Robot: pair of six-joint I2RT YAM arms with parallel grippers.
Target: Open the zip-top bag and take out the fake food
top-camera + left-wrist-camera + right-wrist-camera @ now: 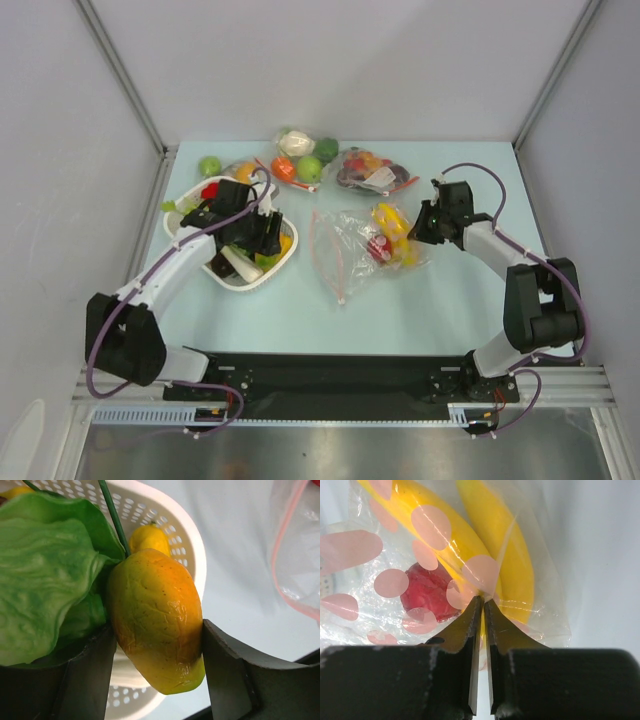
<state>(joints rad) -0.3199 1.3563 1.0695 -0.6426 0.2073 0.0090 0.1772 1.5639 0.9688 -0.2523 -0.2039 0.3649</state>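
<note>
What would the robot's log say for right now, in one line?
left gripper: shut on orange-yellow fruit, over white basket | right gripper: pinching zip-top bag | in bag: banana bunch, red piece

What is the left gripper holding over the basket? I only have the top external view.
Observer: Left wrist view: the left gripper is shut on the orange-yellow fruit.
Operator: Anything else there?
Observer: The green lettuce presses against the fruit, the white basket behind both.
Operator: And the other arm?
Observer: Right wrist view: the right gripper is shut on the zip-top bag plastic, beside the banana bunch and red piece inside.
</note>
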